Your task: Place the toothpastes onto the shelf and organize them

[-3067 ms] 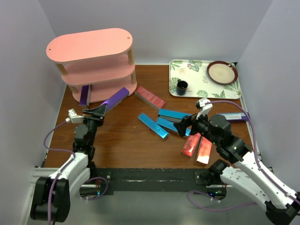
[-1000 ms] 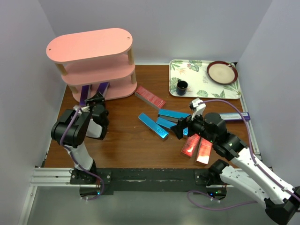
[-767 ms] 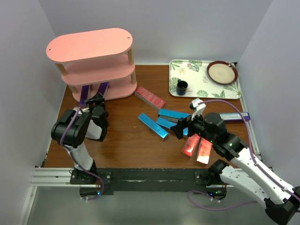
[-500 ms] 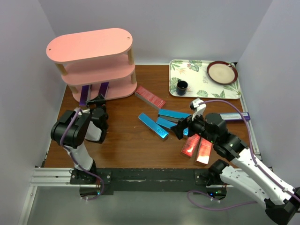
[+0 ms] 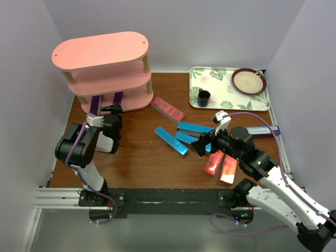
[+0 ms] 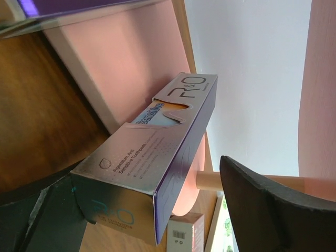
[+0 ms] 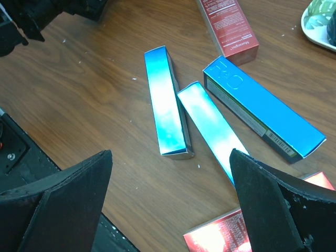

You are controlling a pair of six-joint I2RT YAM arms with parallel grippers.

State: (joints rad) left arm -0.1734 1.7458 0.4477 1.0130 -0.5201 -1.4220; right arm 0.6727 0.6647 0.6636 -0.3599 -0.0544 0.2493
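Evidently light, stiff, slippery: grip blue carton (image 7: 167,102) across narrow faces, mid-length. Right pincer (image 7: 170,153) wide, empty; left pincer (image 5: 112,110) parted.

Left arm (image 5: 79,149) folded, left gripper (image 5: 111,110) aimed at 12 o'clock, jaws parted; right gripper (image 5: 201,143) aimed at 10 o'clock, jaws wide.

— Where's the pink shelf (image 5: 100,52)?
— Upper left, standing up. Two purple boxes (image 5: 95,105) stick out from its bottom board.
— And the rest?
— Three shiny blue boxes (image 5: 171,140) lie flat in the middle. One red box (image 5: 168,108) lies above them, two red boxes (image 5: 213,163) lower right.
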